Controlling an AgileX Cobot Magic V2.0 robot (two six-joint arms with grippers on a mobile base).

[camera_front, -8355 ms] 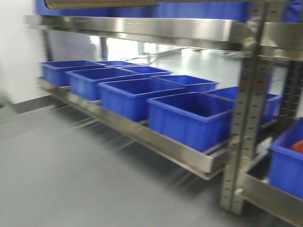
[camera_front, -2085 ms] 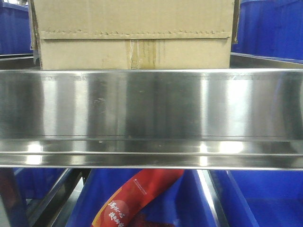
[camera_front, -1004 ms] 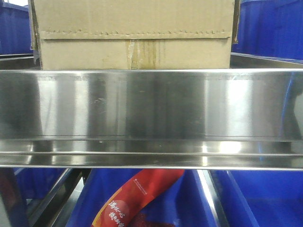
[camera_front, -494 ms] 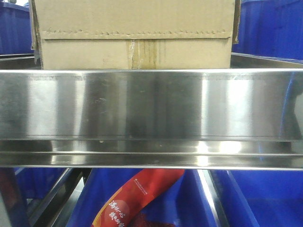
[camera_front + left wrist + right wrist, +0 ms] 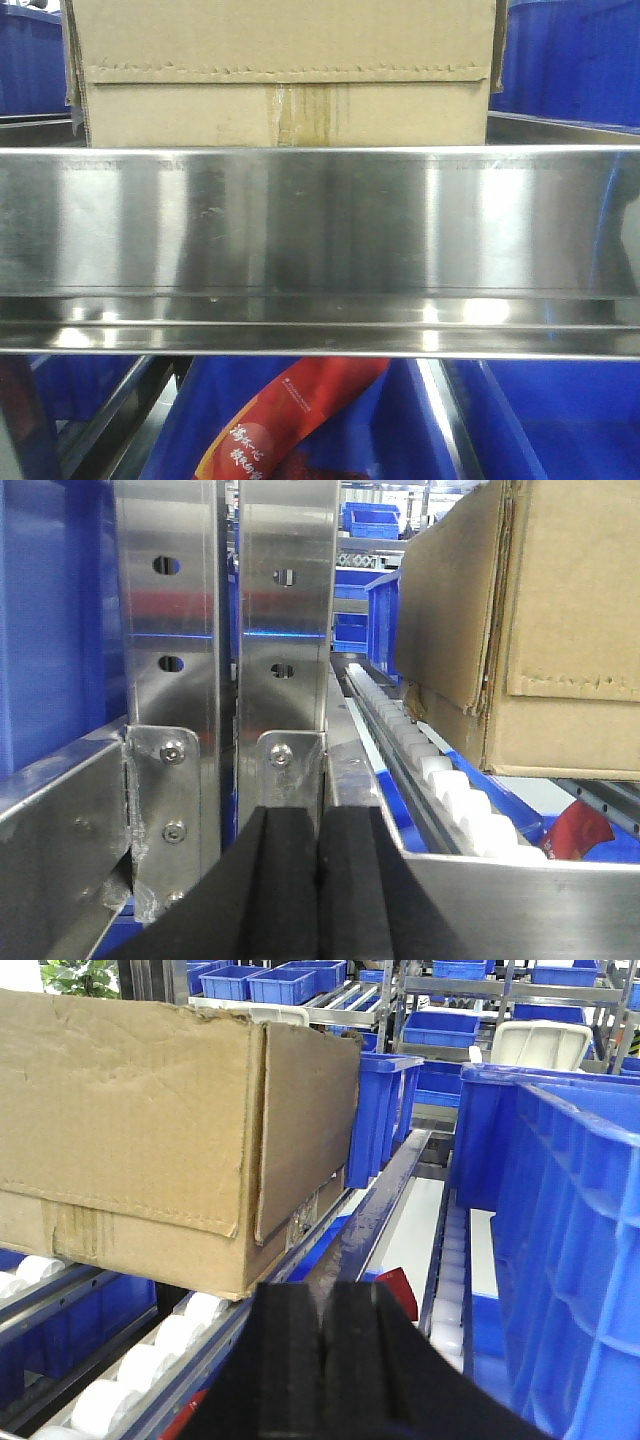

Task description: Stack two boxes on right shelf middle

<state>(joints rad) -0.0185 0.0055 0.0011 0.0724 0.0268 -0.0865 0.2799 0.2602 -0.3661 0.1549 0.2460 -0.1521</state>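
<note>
1 box (image 5: 150,1130) is sitting on the shelf (image 5: 320,220) rollers, ahead-left of the clenched right gripper (image 5: 325,1360) and ahead-right of the clenched left gripper (image 5: 318,880).

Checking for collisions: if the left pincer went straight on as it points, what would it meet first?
Likely the steel upright dead ahead of the shut left pincer; the box sits off to its right. Depth is unclear.

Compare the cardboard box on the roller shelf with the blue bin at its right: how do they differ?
The cardboard box is tan, wrinkled corrugated card with a tape-stained seam; the blue bin is smooth, ribbed plastic. The box has folded flaps, while the bin has a moulded rim. Both stand upright on the shelf, apart from each other.
</note>
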